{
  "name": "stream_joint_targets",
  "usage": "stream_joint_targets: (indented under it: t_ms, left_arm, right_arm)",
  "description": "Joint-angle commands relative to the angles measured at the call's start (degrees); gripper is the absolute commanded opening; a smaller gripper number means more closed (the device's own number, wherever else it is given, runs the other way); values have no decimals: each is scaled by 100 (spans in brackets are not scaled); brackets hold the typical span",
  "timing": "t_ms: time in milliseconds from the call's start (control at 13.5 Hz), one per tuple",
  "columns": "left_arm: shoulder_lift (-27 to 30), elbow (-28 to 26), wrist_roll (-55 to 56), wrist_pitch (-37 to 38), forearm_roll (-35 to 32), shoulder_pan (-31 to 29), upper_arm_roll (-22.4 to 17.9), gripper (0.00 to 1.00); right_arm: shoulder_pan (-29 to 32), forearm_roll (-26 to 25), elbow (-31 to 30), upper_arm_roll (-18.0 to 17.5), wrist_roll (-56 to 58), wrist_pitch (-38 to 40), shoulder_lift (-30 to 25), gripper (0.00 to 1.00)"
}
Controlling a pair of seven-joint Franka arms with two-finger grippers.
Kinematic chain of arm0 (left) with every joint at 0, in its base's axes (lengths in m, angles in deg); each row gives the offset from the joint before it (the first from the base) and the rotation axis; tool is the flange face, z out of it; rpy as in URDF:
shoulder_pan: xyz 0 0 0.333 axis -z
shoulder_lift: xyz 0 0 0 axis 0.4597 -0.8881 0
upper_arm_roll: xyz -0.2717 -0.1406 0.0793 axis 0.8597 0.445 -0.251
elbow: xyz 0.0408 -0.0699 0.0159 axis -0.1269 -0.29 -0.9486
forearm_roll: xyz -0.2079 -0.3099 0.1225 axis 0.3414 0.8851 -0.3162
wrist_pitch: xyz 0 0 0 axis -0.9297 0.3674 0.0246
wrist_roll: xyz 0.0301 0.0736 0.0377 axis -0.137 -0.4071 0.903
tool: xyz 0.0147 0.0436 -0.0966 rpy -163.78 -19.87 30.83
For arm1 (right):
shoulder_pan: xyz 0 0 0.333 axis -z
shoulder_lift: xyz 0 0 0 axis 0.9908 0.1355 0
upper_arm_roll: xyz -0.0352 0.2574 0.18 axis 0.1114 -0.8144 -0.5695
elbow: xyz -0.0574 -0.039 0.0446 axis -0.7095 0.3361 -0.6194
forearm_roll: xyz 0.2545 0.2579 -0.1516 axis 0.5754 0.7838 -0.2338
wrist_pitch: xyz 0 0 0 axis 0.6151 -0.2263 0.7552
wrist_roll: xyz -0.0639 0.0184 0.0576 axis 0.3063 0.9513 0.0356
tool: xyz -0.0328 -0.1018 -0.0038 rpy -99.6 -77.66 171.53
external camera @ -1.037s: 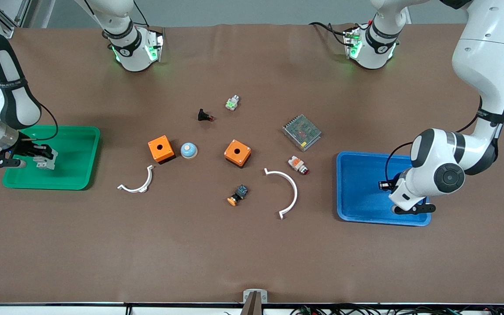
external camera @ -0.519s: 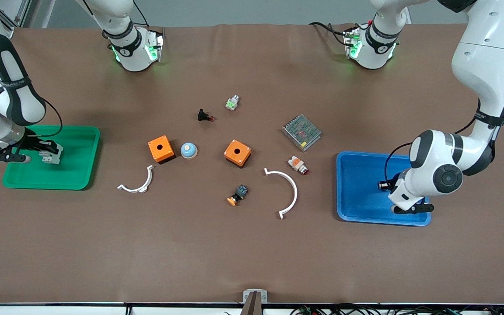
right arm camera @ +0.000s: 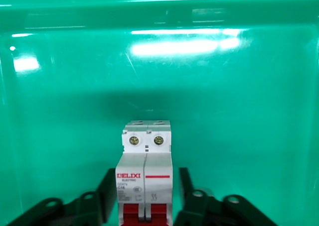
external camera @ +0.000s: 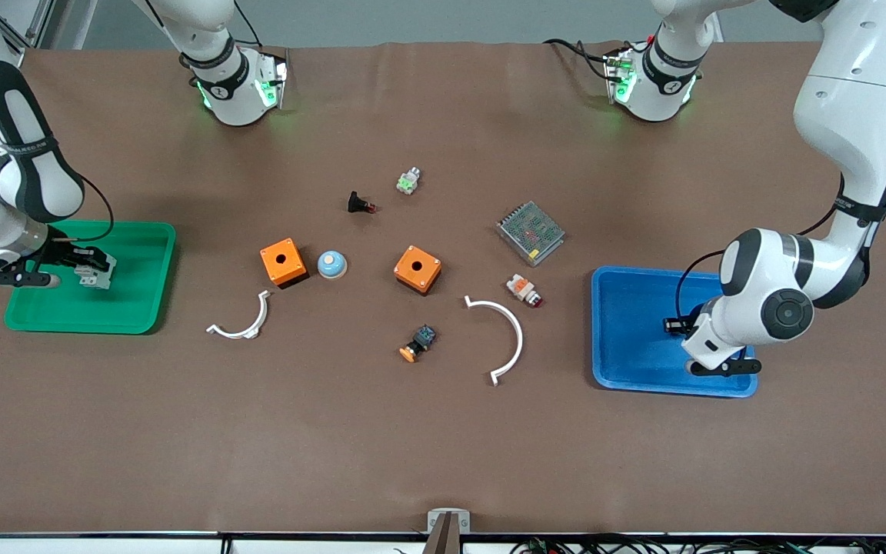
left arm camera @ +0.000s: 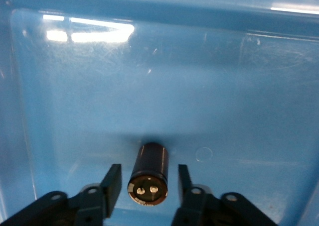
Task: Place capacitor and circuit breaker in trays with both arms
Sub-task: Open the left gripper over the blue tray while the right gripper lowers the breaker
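The capacitor (left arm camera: pixel 149 172), a short black cylinder, lies on its side on the floor of the blue tray (external camera: pixel 627 308). My left gripper (left arm camera: pixel 148 177) straddles it, open, with a gap on each side. The circuit breaker (right arm camera: pixel 146 169), white-grey with red toggles, rests on the floor of the green tray (external camera: pixel 143 308). My right gripper (right arm camera: pixel 147 186) is open around it, both fingers just clear of its sides. In the front view the breaker (external camera: pixel 95 273) sits at the right gripper's (external camera: pixel 78 263) tips, and the left gripper (external camera: pixel 675 326) is low inside the blue tray.
Between the trays lie two orange boxes (external camera: pixel 283 261) (external camera: pixel 417 268), a blue dome button (external camera: pixel 331 264), two white curved pieces (external camera: pixel 241 327) (external camera: pixel 504 335), a metal mesh unit (external camera: pixel 531 231), a white-and-orange part (external camera: pixel 524 290) and several small switches.
Both grippers have opened; the capacitor and the circuit breaker now lie free in their trays. The right gripper shifted slightly inside the green tray first. The left arm hardly moved.
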Motion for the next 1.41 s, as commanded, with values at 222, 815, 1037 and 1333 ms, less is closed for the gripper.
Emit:
stream_joint_targets:
  t_ms: [222,815,1037,1333]
  left_arm:
    - [1203,-76,-748,1171,278,-484,238,99]
    - [3445,-6,-1428,2404,1686,-1109,239,99]
    - [3676,301,-1428,2483,1950,-1206,256,99]
    - [3676,776,-1428,2703,1942,-1188,309,99]
  right_arm:
    - [-422,-74,1175,-67,-132,2007,-364,100]
    - [-2091,-197,2954,-76,-1907,4411,-662,100]
    - [-2425,-109,2963,-120,-1942,4710,-970,100]
    - [-2752,-109,3068,-138,-2321,5105,-1444,100]
